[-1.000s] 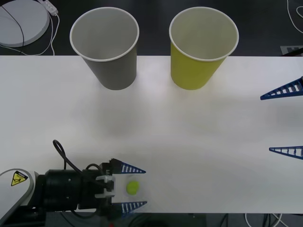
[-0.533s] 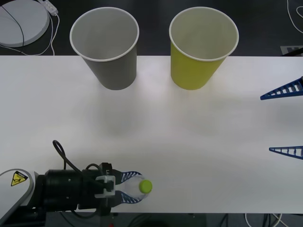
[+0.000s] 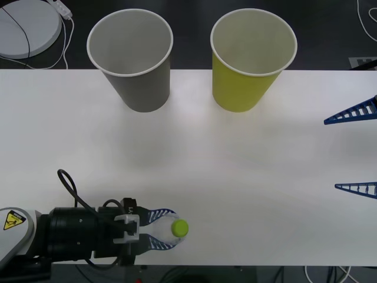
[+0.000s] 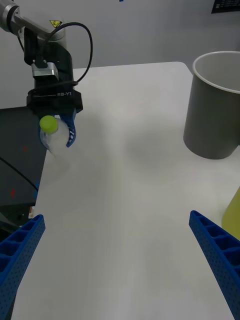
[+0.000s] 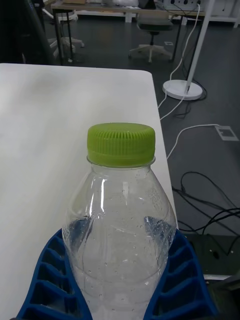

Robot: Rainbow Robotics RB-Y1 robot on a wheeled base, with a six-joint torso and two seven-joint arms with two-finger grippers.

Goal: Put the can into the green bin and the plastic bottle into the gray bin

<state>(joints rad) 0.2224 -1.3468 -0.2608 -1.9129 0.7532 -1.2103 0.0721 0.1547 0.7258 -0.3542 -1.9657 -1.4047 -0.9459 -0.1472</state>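
Note:
My left gripper (image 3: 166, 230) is shut on the plastic bottle (image 3: 171, 229) at the table's near left edge. The bottle is clear and ridged, and its lime-green cap (image 3: 179, 227) pokes out past the blue fingertips. In the left wrist view the bottle (image 5: 122, 220) sits between both fingers (image 5: 47, 280). The right wrist view shows the left gripper (image 4: 57, 137) holding it. The gray bin (image 3: 132, 65) and the green bin (image 3: 250, 65) stand upright at the table's far side. My right gripper (image 3: 353, 150) hangs open at the right edge. The can is out of view.
The white table (image 3: 235, 177) stretches bare between the bottle and the bins. A round white base (image 3: 26, 26) with cables lies on the dark floor beyond the far left corner. In the right wrist view the gray bin (image 4: 212, 115) stands ahead and the green bin (image 4: 232, 210) nearby.
The left gripper's fingers, open around the bottle a second ago, have shut on it. The cap has shifted slightly right and away from the front edge. The right arm has not moved.

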